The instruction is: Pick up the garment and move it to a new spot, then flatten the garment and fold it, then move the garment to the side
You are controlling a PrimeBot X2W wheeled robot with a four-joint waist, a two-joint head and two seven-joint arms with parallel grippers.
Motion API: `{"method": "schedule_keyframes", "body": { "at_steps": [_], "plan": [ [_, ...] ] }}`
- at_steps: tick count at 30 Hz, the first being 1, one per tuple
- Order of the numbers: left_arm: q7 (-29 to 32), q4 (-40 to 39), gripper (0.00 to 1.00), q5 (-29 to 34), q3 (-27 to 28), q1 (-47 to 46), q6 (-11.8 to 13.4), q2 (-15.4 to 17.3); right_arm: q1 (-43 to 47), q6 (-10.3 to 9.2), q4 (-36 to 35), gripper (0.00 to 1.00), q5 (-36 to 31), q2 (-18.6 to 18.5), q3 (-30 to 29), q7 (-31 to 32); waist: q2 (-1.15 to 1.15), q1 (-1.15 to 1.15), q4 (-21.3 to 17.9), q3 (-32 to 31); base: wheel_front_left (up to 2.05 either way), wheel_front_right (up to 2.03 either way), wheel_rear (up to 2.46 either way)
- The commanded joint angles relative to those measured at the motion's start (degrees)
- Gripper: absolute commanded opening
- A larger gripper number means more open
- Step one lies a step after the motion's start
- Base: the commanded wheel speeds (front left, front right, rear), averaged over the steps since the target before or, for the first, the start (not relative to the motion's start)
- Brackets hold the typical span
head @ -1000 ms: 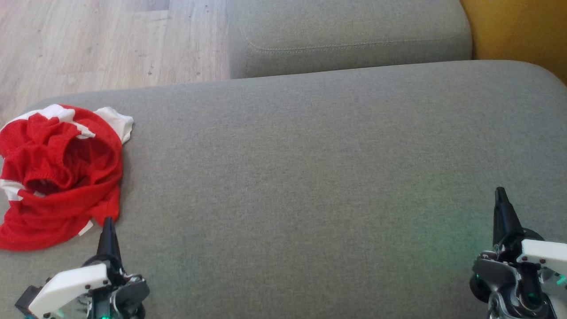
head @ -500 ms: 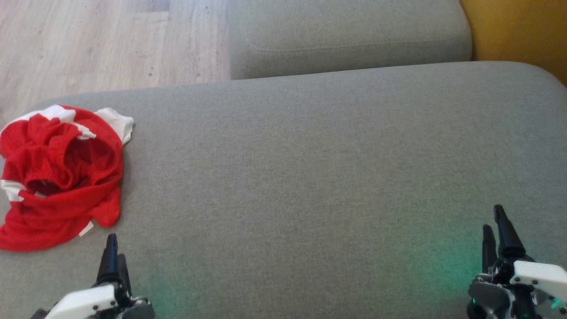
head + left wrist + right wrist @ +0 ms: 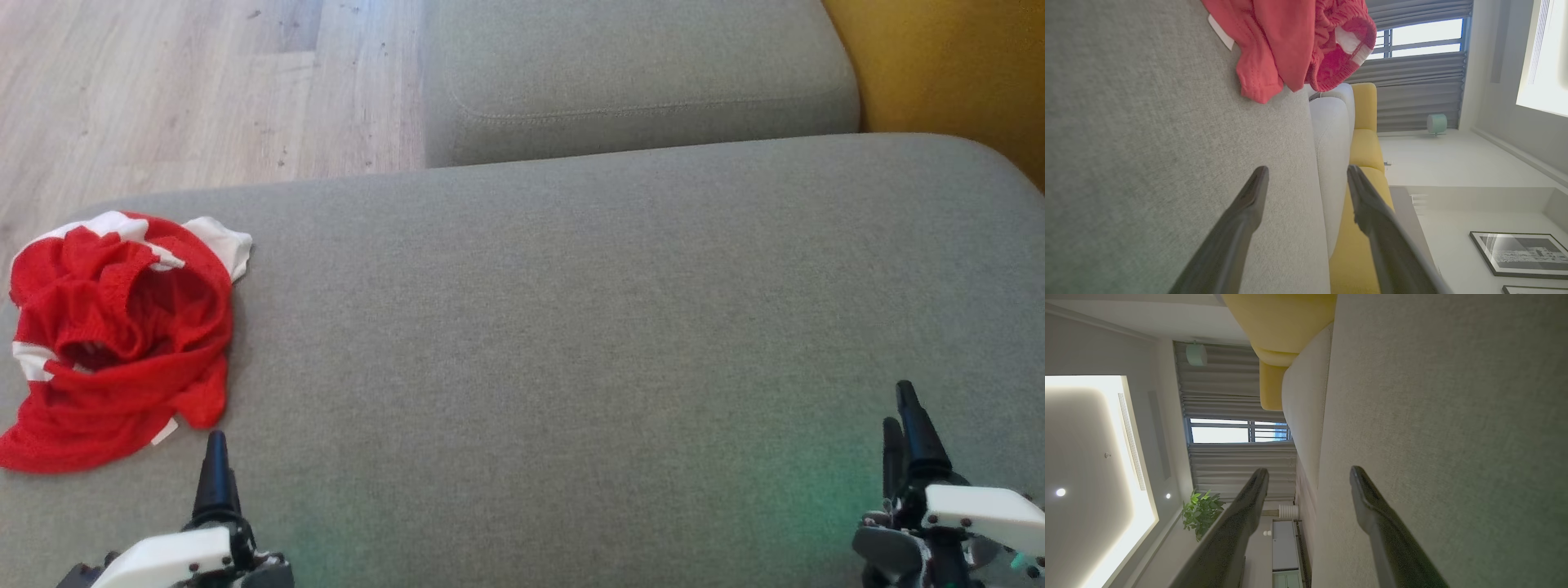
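The garment [image 3: 114, 343] is red with white trim and lies crumpled at the far left of the grey cushion [image 3: 571, 327]. In the left wrist view the garment [image 3: 1290, 45] sits ahead of the fingers, apart from them. My left gripper [image 3: 216, 478] stands just below and right of the garment, not touching it; its jaws are open with nothing between them [image 3: 1306, 179]. At the lower right, far from the garment, my right gripper [image 3: 902, 416] hovers over bare cushion, and its open jaws are empty too [image 3: 1308, 477].
A second grey cushion [image 3: 637, 73] lies beyond the first. Yellow upholstery [image 3: 947, 65] fills the upper right corner. Wooden floor [image 3: 188, 90] shows at the upper left, past the cushion's far edge.
Both grippers have gone from shut to open. Both have drawn back toward the bottom of the head view, and the camera has tilted a little, shifting the scene downward.
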Motion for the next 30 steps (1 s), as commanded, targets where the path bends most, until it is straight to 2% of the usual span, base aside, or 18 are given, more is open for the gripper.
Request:
{"method": "schedule_keyframes", "body": {
  "at_steps": [1,11,23,30],
  "plan": [
    [-0.5,-2.4,1.0,1.3,-0.3,-1.6,-0.1,0.2,-1.2,0.08,-2.3,1.0,-1.1,-0.2,0.7,-0.7,0.0,0.0,0.0,-0.2,0.0,0.0,0.0],
    [-2.2,-4.0,1.0,10.0,-0.7,-0.5,-0.1,0.3,-0.1,0.11,-3.3,1.0,-8.7,-0.2,1.9,-2.4,0.0,0.0,-0.2,-1.5,0.0,0.0,0.0],
    [-4.2,-6.5,1.0,20.9,-2.7,0.8,1.3,0.3,0.6,0.16,-5.5,1.0,-21.8,-0.2,4.0,-4.4,0.0,0.0,-0.7,-2.4,0.0,0.0,0.0],
    [-5.5,-7.7,1.0,28.0,-4.6,0.1,2.1,0.3,1.0,0.19,-7.2,1.0,-30.0,-0.2,4.4,-5.7,0.0,0.0,0.3,-2.2,0.0,0.0,0.0]
  ]
}}
